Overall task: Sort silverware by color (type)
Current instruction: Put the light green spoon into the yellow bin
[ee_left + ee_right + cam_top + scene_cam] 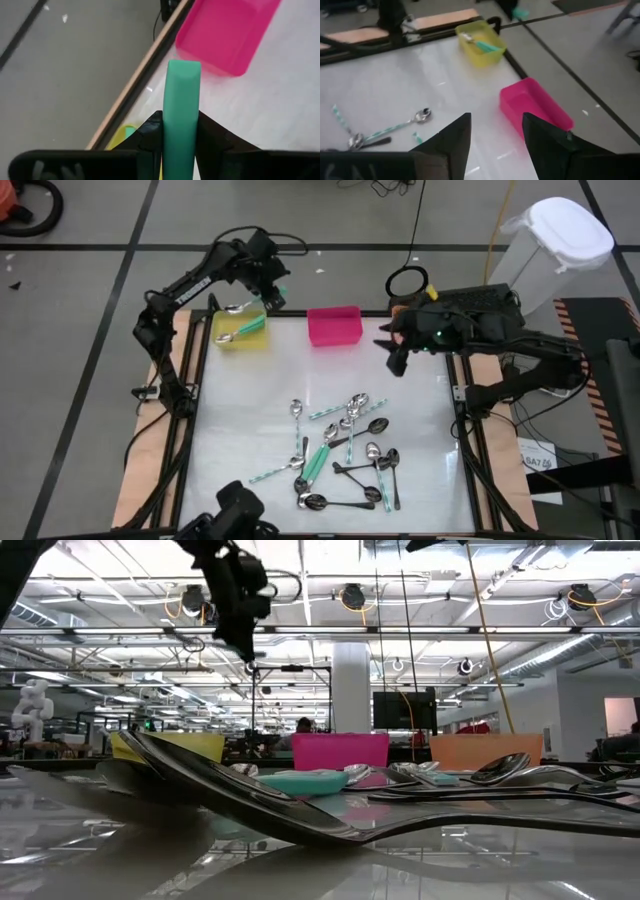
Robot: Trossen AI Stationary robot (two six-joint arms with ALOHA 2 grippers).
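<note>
My left gripper (262, 292) pinches a teal spoon (181, 112) by its handle over the yellow bin (241, 329) — light, stiff, slippery; right gripper (392, 352) waits, jaws part open.

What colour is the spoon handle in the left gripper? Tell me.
Teal green handle, clearest in the left wrist view.

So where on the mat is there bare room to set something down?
Bare: the wide strip between the yellow bin and pink bin and the spoon pile, plus the mat's left side. Crowded: that pile, centre to near edge.
</note>
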